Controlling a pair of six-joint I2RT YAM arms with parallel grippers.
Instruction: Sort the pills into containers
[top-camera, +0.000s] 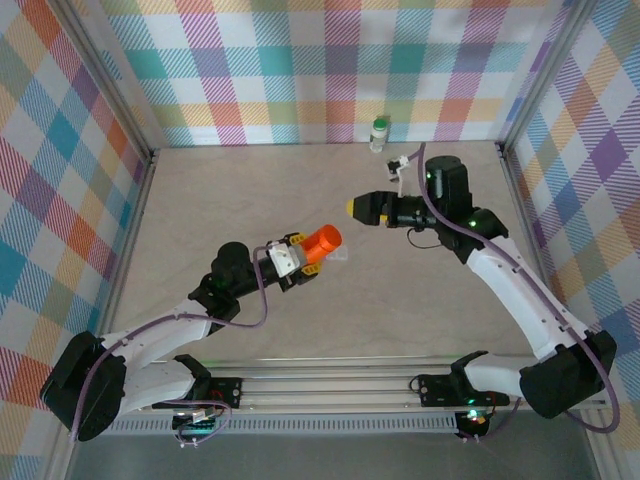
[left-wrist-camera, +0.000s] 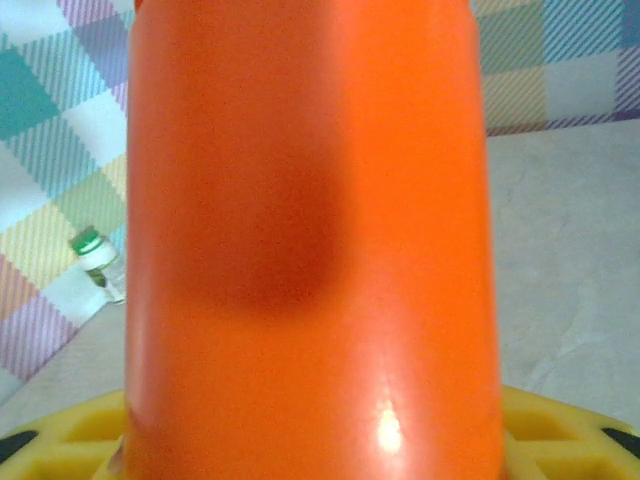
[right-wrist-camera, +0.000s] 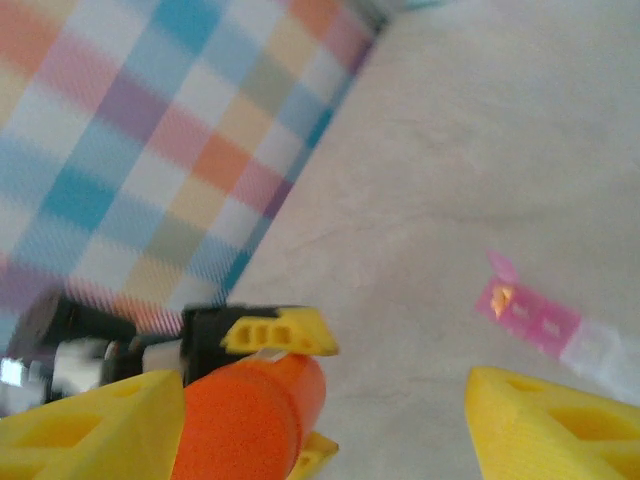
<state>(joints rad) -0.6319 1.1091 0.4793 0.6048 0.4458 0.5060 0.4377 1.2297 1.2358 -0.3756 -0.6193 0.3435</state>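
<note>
- Vial (top-camera: 324, 241) clamped in left fingers (top-camera: 301, 256), held off the worktop (top-camera: 230, 190); long axis tilted, free end aimed far-right toward right fingers (top-camera: 357, 207).
- Right fingers seen apart, nothing gripped; nearer arm to that end, close but not touching.
- Tube (right-wrist-camera: 528, 315) laid flat on the worktop near the vial; bottle (top-camera: 379, 133) upright by the back wall, well apart.
- Gap between vial and right fingers judged unobstructed.

In the left wrist view the orange vial (left-wrist-camera: 310, 240) is running off the top and bottom edges, so its mouth and base are lying out of sight, and it is covering most of the left gripper's fingers (left-wrist-camera: 560, 430). The white bottle (left-wrist-camera: 97, 262) by the far edge of the table (left-wrist-camera: 570, 260) is showing too small for its label to be read. The right wrist view is blurring the pink tube (right-wrist-camera: 530, 315), and its bottom edge is cutting off the right gripper's fingers (right-wrist-camera: 550, 430).
</note>
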